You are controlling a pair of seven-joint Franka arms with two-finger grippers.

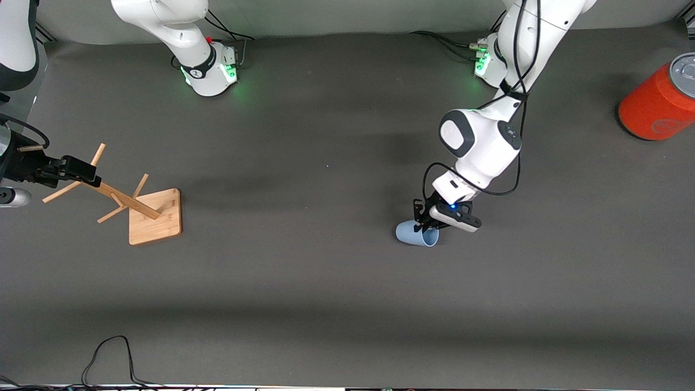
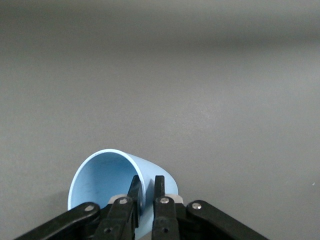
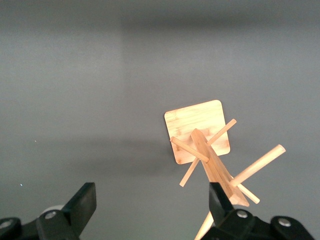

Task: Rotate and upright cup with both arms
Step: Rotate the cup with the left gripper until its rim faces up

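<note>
Fingers (image 2: pixel 134 186) of the left gripper (image 1: pixel 429 224) are pinching the wall of the cup (image 1: pixel 416 234) at its rim, one inside the mouth and one outside, drawn nearly together with only the thin wall between them. We are seeing the pale blue cup lying on its side on the grey table (image 1: pixel 304 282), a little below the middle of the front view and toward its right, with its open mouth turned toward the lower right of that picture. In the left wrist view the cup (image 2: pixel 107 180) is sitting at the lower left of the frame, its hollow facing the camera, and the left gripper (image 2: pixel 145 192) is clamping the rim at the bottom edge.

We are finding the right gripper (image 1: pixel 81 171) at the left edge of the front view, waiting up over the wooden rack (image 1: pixel 130 203), which is standing on a square base in the left part of that picture. In the right wrist view its fingers (image 3: pixel 82 202) are standing wide apart with nothing between them, and the rack (image 3: pixel 205 150) is showing below, right of the middle.

A red can (image 1: pixel 659 100) is standing at the upper right edge of the front view, well apart from the cup.
</note>
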